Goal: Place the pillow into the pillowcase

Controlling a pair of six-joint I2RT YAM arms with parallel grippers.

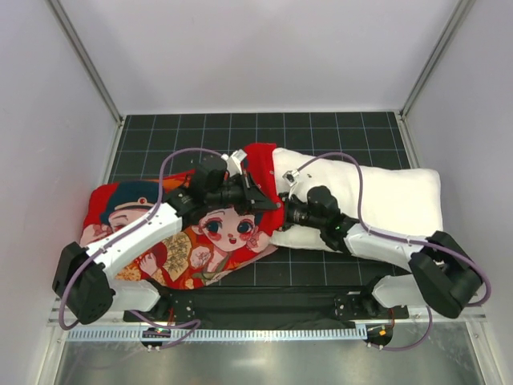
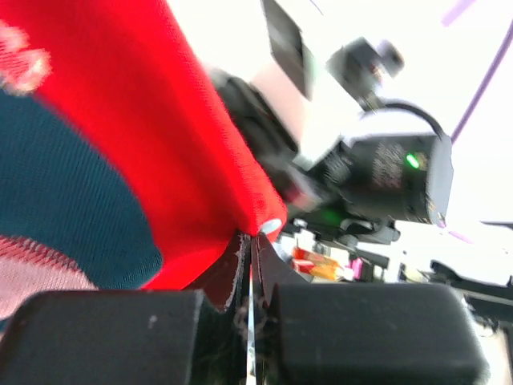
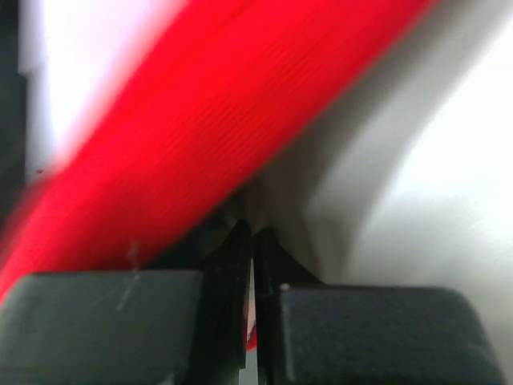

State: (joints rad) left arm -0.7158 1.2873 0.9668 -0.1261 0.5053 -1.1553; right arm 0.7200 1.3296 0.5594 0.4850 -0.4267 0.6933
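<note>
The red pillowcase [image 1: 200, 241] with a cartoon child's face lies at the left and centre of the mat. The white pillow [image 1: 385, 196] lies to its right, with its left end tucked under the case's red opening edge. At that opening's upper part my left gripper [image 1: 258, 195] is shut on the red hem [image 2: 160, 144], pinched at its tips [image 2: 255, 241]. Just right of and below it, my right gripper [image 1: 282, 215] is shut beside the red edge [image 3: 208, 136], its tips [image 3: 250, 233] against the pillow [image 3: 433, 184].
A black gridded mat [image 1: 321, 132] covers the table, with white walls on three sides. Purple cables loop over both arms. The right arm's wrist camera [image 2: 385, 172] sits close in front of my left gripper. The pillow's right end reaches near the right wall.
</note>
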